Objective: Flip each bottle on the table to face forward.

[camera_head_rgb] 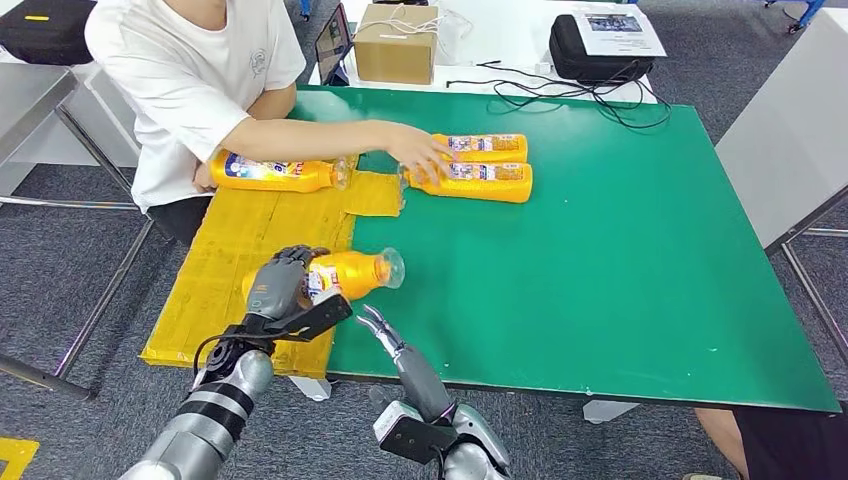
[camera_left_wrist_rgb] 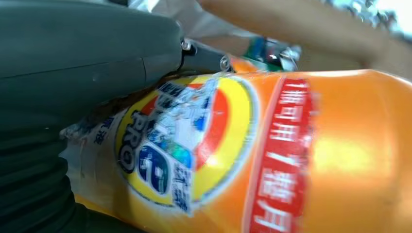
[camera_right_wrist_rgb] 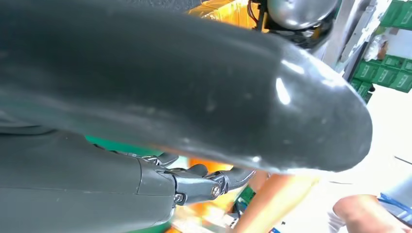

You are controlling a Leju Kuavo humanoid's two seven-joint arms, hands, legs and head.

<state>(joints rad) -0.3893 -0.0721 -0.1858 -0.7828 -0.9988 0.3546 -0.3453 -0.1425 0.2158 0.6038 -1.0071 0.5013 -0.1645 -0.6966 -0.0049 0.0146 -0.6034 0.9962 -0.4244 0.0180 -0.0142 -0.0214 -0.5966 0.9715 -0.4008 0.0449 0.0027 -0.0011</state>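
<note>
An orange bottle (camera_head_rgb: pixel 350 274) is held on its side above the near left of the green table (camera_head_rgb: pixel 620 260), cap pointing right. My left hand (camera_head_rgb: pixel 280 288) grips its base end; the left wrist view shows the bottle's torn label (camera_left_wrist_rgb: pixel 184 145) close up against the hand (camera_left_wrist_rgb: pixel 82 63). My right hand (camera_head_rgb: pixel 395 345) hovers just in front of the table's near edge, fingers apart and holding nothing. Two orange bottles (camera_head_rgb: pixel 485 148) (camera_head_rgb: pixel 480 182) lie side by side at the far middle. Another bottle (camera_head_rgb: pixel 280 172) lies at the far left on the yellow cardboard (camera_head_rgb: pixel 230 260).
A person in a white shirt (camera_head_rgb: pixel 190 70) sits at the far left, one hand (camera_head_rgb: pixel 420 155) reaching onto the two far bottles. A cardboard box (camera_head_rgb: pixel 396 42), a black case (camera_head_rgb: pixel 600 45) and cables (camera_head_rgb: pixel 560 92) lie behind the table.
</note>
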